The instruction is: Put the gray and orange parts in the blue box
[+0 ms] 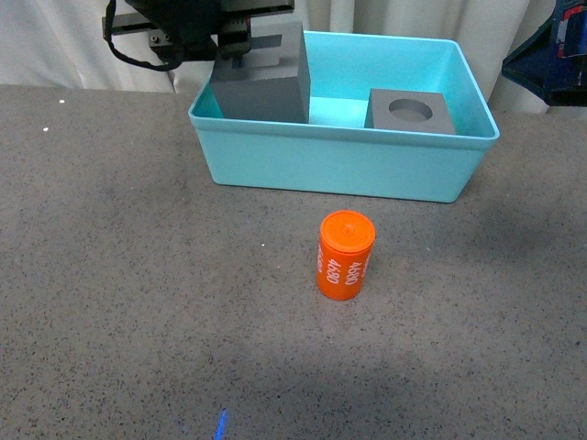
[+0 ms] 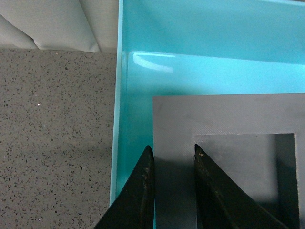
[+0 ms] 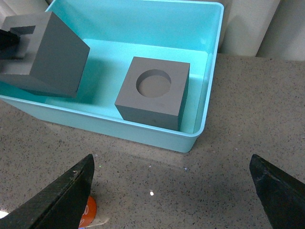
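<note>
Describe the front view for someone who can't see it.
The robot's left gripper holds a gray cube with a square recess, tilted, over the left end of a turquoise box. A second gray cube with a round recess sits inside at the right, and an orange cylinder marked 4680 stands on the gray table in front.

I take this for a robot lab bench: a speckled gray tabletop [image 1: 119, 293], pale curtains [image 1: 55, 41] hanging close behind it, a plastic bin [image 1: 339, 174] and a plain gray cube [image 1: 266, 92] of the test-piece sort.
</note>
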Available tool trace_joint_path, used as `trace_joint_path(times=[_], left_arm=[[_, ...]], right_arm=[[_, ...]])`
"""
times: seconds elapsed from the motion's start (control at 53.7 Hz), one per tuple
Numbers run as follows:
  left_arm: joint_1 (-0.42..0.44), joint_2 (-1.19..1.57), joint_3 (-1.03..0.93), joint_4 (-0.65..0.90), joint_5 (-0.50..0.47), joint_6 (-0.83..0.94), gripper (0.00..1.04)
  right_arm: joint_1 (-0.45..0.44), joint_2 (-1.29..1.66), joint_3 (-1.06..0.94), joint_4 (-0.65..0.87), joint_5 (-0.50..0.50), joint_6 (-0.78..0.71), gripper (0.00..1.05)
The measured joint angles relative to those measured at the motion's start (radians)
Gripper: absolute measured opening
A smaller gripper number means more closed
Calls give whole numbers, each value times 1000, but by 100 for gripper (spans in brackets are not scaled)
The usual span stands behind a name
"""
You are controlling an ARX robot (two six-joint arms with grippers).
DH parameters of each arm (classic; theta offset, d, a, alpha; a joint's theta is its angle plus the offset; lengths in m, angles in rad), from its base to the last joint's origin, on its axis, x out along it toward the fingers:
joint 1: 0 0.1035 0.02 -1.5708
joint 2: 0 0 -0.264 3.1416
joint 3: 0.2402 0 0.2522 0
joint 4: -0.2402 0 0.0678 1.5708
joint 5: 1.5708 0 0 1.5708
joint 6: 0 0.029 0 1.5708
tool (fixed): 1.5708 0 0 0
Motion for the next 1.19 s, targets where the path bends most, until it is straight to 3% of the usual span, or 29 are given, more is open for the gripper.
trace_joint_path(times=[0.466,0.708,0.801,0.913,1.193], left_arm=[[0,85,35,-20,-9,5,18],[-2,56,-3,52,-17,2,63],[-2,26,-33,85,-18,-5,75],[-3,-85,-148,206,-69,-8,100],[4,-446,-573,425,-130,-71,98]], right_arm=[[0,0,0,0,0,0,95],[0,0,0,0,0,0,95],[0,0,0,0,0,0,95],[0,0,0,0,0,0,95],[0,0,0,0,0,0,95]])
